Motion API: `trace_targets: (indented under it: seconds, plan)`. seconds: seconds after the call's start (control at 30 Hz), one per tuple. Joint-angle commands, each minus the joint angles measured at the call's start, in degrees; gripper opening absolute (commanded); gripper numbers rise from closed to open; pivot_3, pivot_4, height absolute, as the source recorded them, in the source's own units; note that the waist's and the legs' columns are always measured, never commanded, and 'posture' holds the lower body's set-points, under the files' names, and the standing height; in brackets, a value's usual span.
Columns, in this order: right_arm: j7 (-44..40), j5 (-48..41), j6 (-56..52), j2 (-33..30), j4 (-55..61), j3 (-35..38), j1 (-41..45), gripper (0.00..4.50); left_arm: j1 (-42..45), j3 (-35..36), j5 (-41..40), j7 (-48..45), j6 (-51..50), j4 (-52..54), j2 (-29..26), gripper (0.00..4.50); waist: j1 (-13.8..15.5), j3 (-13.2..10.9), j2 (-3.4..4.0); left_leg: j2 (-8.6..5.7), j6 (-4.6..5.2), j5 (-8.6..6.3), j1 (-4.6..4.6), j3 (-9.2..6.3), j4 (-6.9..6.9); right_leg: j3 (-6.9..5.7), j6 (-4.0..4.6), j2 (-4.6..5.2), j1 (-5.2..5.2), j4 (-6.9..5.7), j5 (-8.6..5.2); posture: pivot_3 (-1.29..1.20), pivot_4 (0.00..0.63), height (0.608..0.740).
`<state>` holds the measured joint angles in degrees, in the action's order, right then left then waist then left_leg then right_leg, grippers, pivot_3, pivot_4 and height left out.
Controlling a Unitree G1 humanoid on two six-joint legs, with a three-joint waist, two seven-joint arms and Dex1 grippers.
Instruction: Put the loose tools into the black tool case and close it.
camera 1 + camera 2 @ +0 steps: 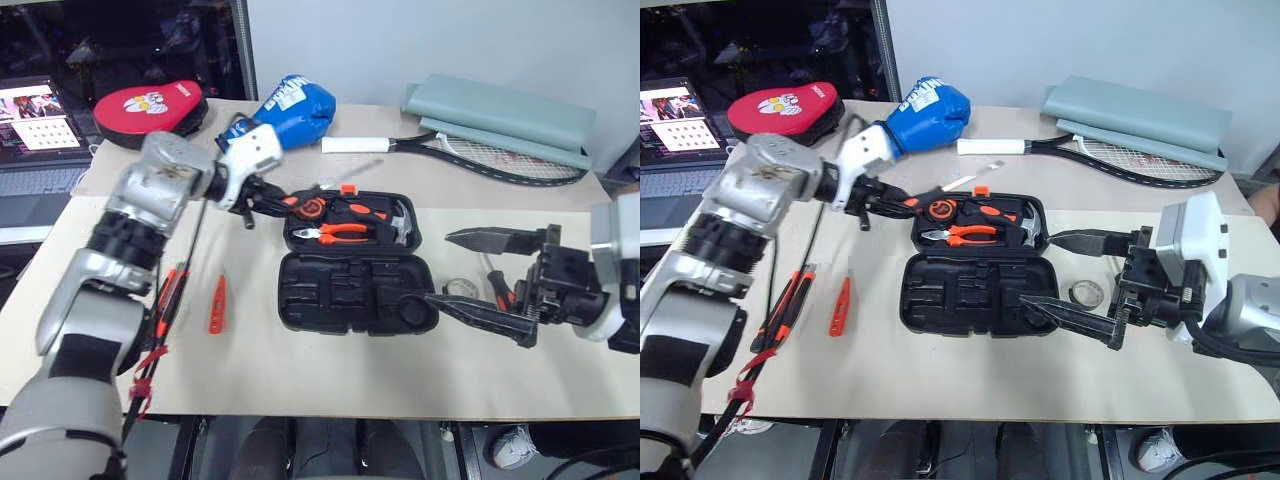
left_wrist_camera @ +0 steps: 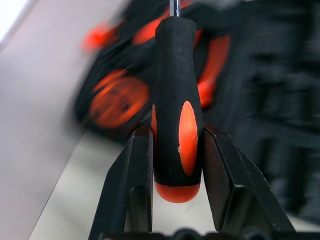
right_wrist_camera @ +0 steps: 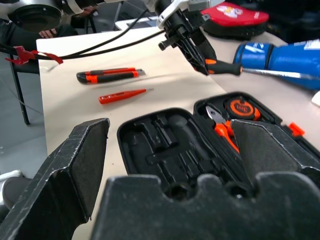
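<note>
Screwdriver (image 2: 176, 100) sits clamped by its black-and-orange handle in the left gripper (image 3: 197, 55), raised above the counter (image 1: 300, 370) just beside the open black tool case (image 1: 352, 262). The right gripper (image 1: 478, 275) hangs at the case's right side, fingers spread wide and holding nothing. Utility knife (image 3: 110, 75) and tester pen (image 1: 216, 304) lie left of the case, tape roll (image 1: 1086, 292) and a second screwdriver (image 1: 498, 288) right of it.
</note>
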<state>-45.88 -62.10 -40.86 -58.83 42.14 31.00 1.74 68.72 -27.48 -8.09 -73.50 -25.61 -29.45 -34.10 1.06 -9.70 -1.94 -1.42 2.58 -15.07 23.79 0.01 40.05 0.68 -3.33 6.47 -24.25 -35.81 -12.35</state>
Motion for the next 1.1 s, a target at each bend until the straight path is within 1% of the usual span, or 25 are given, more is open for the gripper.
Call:
trace_targets:
  seconds: [0.03, 0.1, 0.27, 0.4, 0.5, 0.67, 1.1]
  plan:
    - [0.4, -0.2, 0.1, 0.0, 1.7, 4.0, -1.8, 4.50, 0.4, -4.2, 3.1, -8.6, 2.9, 5.9, 0.3, 0.90, -0.2, 0.0, 0.00, 0.00, 0.02, -0.02, 0.00, 0.03, 0.01, 0.03, -0.01, 0.00, -0.01, 0.00, 0.00, 0.00, 0.150, 0.737]
    - [0.9, -0.2, 0.1, 0.1, 1.9, 4.9, -2.8, 4.50, -0.7, -6.3, 5.6, -10.3, 3.9, 7.6, -0.1, 0.90, -0.7, 0.0, 0.00, 0.01, 0.03, -0.02, 0.00, 0.03, 0.00, 0.05, -0.02, -0.01, -0.03, -0.01, -0.01, 0.00, 0.150, 0.737]
    - [2.4, -1.2, 0.0, 1.1, 3.8, 7.7, -6.2, 4.50, -2.8, -8.0, 10.8, -6.8, -2.8, 9.7, 1.4, 0.90, -0.9, 0.0, 0.00, 0.06, 0.03, -0.01, -0.10, 0.01, 0.01, 0.10, 0.00, -0.05, -0.01, -0.05, -0.02, 0.00, 0.150, 0.737]
    - [2.3, -1.0, 0.0, 1.3, 4.3, 9.8, -8.9, 4.50, -4.7, -7.7, 14.3, -5.2, 1.3, 8.9, 0.7, 0.90, -0.8, 0.0, 0.01, 0.06, 0.03, -0.01, -0.12, -0.02, 0.23, 0.10, -0.01, -0.04, 0.02, -0.09, -0.02, 0.00, 0.150, 0.737]
    - [1.7, -0.7, 0.1, 0.8, 3.3, 11.3, -9.7, 4.50, -5.1, -6.6, 14.7, -5.2, 0.0, 8.2, 1.2, 0.90, -0.5, 0.0, 0.01, 0.05, 0.03, -0.01, -0.12, -0.01, 0.36, 0.12, -0.02, -0.03, 0.03, -0.18, -0.01, 0.00, 0.150, 0.737]
    - [1.2, 0.0, 0.2, 0.7, 2.4, 11.7, -10.1, 4.50, -5.3, -5.8, 16.4, -1.5, 0.3, 5.0, 4.2, 0.90, -0.3, 0.0, 0.00, 0.05, 0.02, -0.01, -0.19, -0.04, 0.37, 0.11, -0.02, -0.03, 0.08, -0.23, -0.01, 0.00, 0.150, 0.737]
    - [2.3, -0.1, 0.7, 1.1, 2.0, 10.3, -9.4, 4.50, -5.4, -5.6, 17.8, -2.5, 1.5, 3.3, 5.3, 0.90, -0.4, 0.0, 0.01, 0.05, 0.02, -0.01, -0.18, -0.02, 0.37, 0.13, -0.02, -0.03, 0.06, -0.24, 0.00, 0.00, 0.150, 0.737]
